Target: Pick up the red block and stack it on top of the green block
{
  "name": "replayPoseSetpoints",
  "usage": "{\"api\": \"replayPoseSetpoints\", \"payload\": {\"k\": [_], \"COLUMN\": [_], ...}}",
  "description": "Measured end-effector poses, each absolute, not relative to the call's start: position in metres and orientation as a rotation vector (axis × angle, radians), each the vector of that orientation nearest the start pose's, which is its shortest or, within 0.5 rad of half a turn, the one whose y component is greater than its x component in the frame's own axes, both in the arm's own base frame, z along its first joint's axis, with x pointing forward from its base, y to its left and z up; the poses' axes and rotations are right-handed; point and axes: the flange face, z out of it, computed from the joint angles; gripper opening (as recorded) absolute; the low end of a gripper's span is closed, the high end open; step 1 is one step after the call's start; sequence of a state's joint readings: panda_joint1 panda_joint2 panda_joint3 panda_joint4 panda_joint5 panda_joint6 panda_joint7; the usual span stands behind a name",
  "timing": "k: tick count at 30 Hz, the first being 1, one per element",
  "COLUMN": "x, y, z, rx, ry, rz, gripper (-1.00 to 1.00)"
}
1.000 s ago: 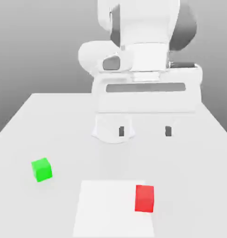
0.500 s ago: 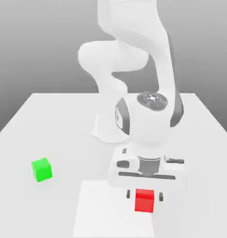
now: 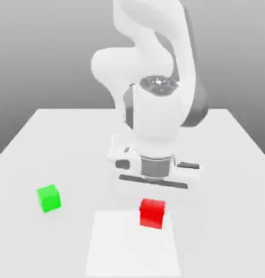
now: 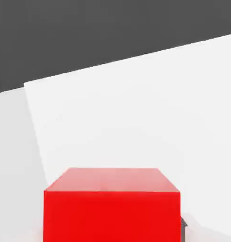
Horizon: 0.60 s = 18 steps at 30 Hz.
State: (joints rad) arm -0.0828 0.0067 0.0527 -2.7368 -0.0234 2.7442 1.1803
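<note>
Currently the tool [image 3: 152,213] grips the red block [image 3: 152,214]. Hasty lowering or poor centring could topple it off the green block [image 3: 49,198].

Red block [image 4: 111,215] cropped (at picture's edge)

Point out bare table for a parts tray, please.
Bare stretches of table: right of the white square in the exterior view, and behind the green block. The gap between green block and square is narrower. Crowded: around the red block, held in the jaws, with the arm above and behind.
</note>
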Motion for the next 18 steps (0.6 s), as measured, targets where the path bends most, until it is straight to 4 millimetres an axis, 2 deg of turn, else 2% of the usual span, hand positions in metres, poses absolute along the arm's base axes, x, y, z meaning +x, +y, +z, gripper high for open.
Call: {"api": "replayPoseSetpoints", "payload": {"k": [5, 9, 12, 16, 18], "x": [0.372, 0.342, 0.312, 0.269, 0.264], "y": [-0.096, -0.149, -0.188, -0.230, -0.236], "z": [0.230, 0.237, 0.241, 0.244, 0.231], "rx": [-2.335, -2.105, -1.898, -1.618, -1.576], "ry": [2.117, 2.346, 2.512, 2.693, 2.716], "rz": [-0.011, -0.010, -0.007, -0.002, -0.001], "gripper": [-1.00, -1.00, -1.00, -1.00, -1.00]}}
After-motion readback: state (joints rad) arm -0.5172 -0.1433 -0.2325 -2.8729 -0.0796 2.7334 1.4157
